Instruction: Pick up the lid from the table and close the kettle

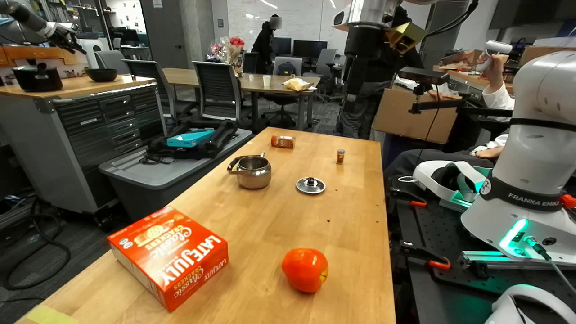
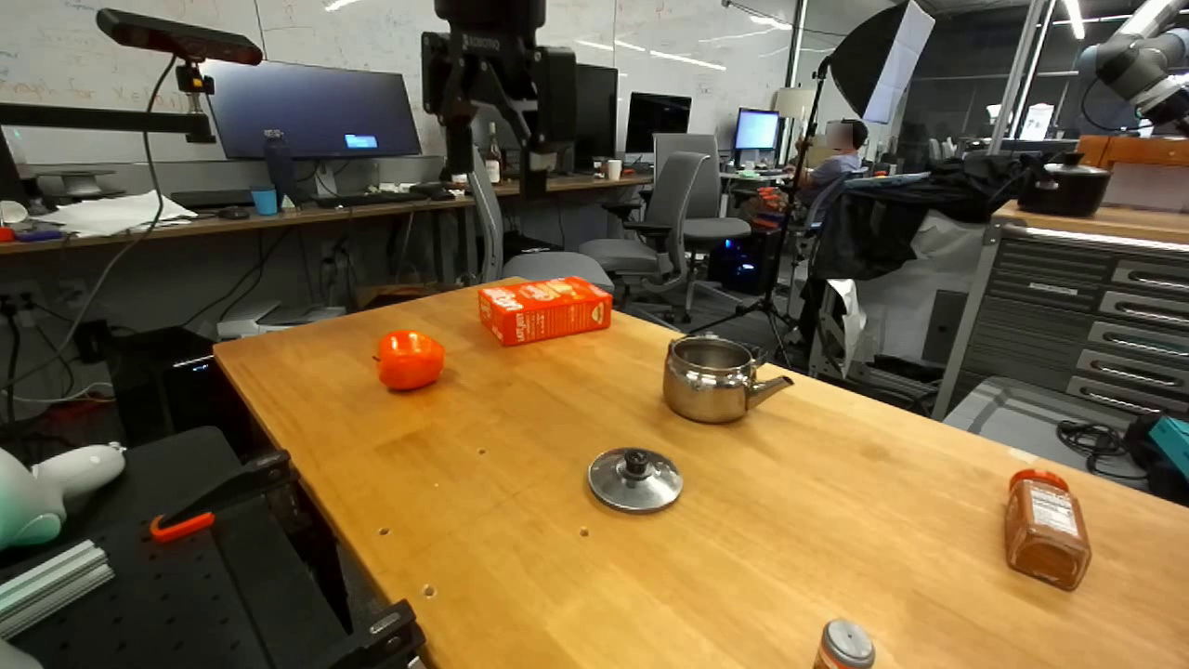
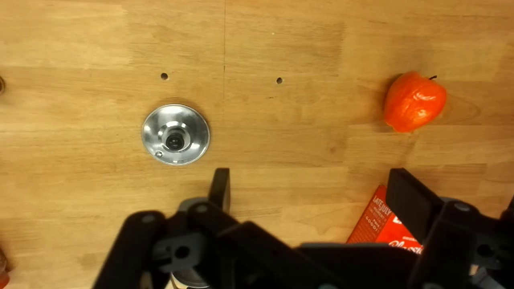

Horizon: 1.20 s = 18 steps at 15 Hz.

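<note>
Tool [image 3: 309, 174] spread wide, empty, above worktop [image 2: 483, 557]. Lid [image 2: 635, 480] flat on it, knob [image 3: 175, 141] up, nr uncovered kettle [image 2: 706, 395]. Risk: tool looks off-ctr w.r.t. knob; straight descent could clip lid edge & skid it.

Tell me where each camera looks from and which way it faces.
Wrist view: mounted behind the open end effector, which shows at bottom; faces down at table and lid.
An exterior view: near the crackers box, facing along the table; robot base at right, end effector at top.
An exterior view: near the red-capped jar, facing diagonally toward the crackers box; end effector at top.
Both exterior views share the kettle and lid.
</note>
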### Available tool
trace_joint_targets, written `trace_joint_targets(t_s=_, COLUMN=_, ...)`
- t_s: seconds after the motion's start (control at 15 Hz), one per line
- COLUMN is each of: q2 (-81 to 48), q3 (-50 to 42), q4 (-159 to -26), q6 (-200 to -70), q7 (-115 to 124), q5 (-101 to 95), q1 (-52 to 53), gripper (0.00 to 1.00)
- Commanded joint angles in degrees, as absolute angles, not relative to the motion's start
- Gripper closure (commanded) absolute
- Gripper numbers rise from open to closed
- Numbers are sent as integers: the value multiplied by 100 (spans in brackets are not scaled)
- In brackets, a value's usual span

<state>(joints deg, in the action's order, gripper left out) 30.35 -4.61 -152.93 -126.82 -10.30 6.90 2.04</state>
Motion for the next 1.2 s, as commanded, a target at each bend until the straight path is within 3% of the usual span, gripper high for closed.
trace_joint_targets(t_s=0.0, q2=2789, q3=-510, q4=-15260, q6=-13071, q7=-1098, q5=664, q1=135, gripper=0)
trace_joint_targets(t_s=1.13, q2=1049, q3=-808, q4=-14903, q6=-14422, q7=-1497, q5=913, q1=-26, gripper=0)
